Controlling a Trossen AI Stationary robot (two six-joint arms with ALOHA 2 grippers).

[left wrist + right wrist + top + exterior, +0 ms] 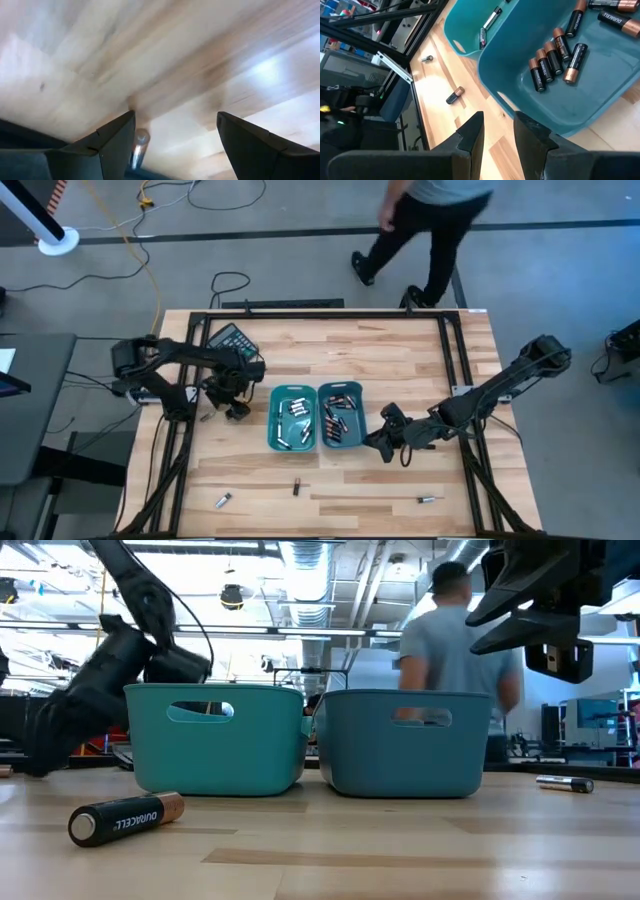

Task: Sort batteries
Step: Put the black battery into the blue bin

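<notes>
1. The left gripper (237, 402) hung open low over the table (400, 350), left of the bins, a silvery battery (138, 146) beside one finger.
2. The left bin (293, 418) held silvery batteries; the right bin (342, 416) held dark copper-ended ones (555, 56).
3. The right gripper (380, 442) hovered just right of the bins, fingers partly apart, holding nothing.
4. Loose batteries (223, 500) lay along the table's near edge.

Bright ceiling tubes (330, 635) light my room evenly; shadows stay soft. My left wrist view is smeared with motion blur, pale glare streaking the table (165, 60) wood.
</notes>
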